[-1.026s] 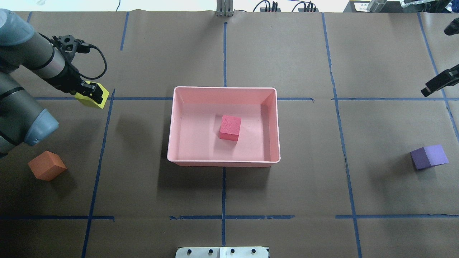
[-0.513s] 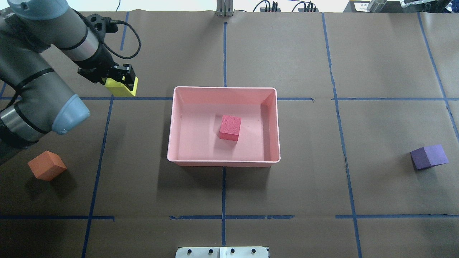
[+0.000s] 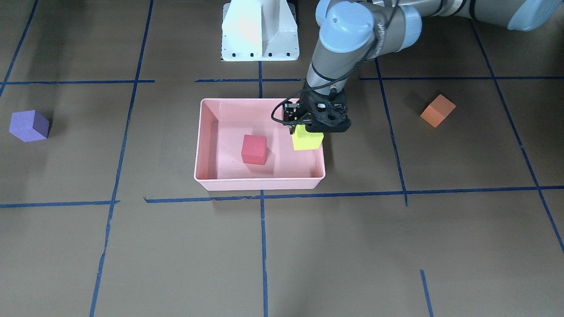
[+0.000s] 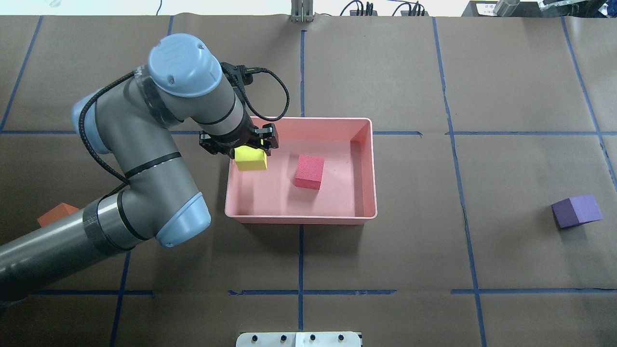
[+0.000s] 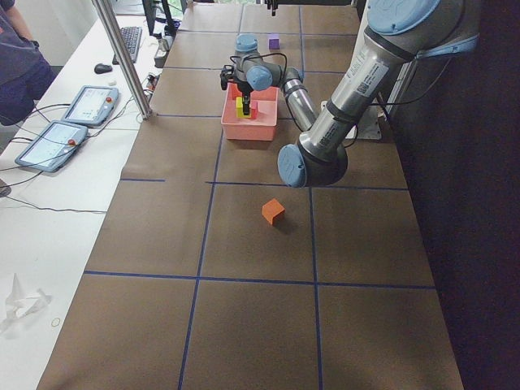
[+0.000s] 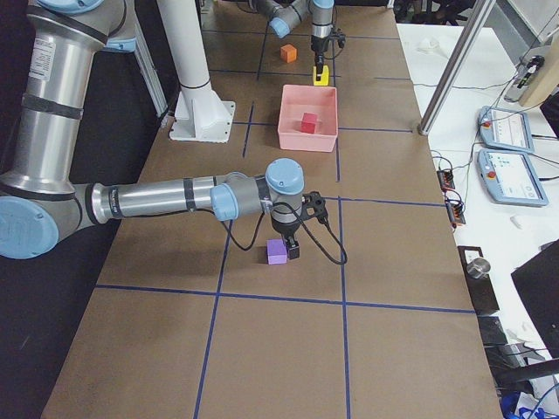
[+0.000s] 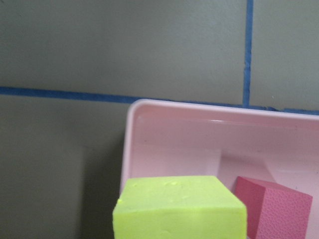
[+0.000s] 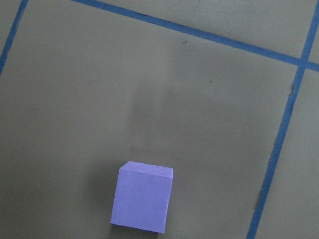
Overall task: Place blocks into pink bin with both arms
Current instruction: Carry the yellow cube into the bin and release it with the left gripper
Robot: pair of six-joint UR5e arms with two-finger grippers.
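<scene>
While the orange block [image 3: 437,110] sits on the table well out to the left of the jaws, the left gripper [image 4: 249,149] is opening and letting go of the yellow-green block [image 4: 251,160], which is just beneath it. The release turns on what lies under that cube. The pink bin [image 4: 301,220] is directly below, and the jaws stand just inside its left wall. That puts the cube over bare floor and not over the rim, though with little margin on that side. To the right of the jaws, apart from the yellow-green cube, the red block [image 4: 309,171] rests on the bin floor, so I judge a drop would land clear of it. Far to the right, the purple block [image 4: 577,211] lies on the table. The right gripper [image 6: 291,248] shows only in the side view, close by that block, and its jaws are wide open.
</scene>
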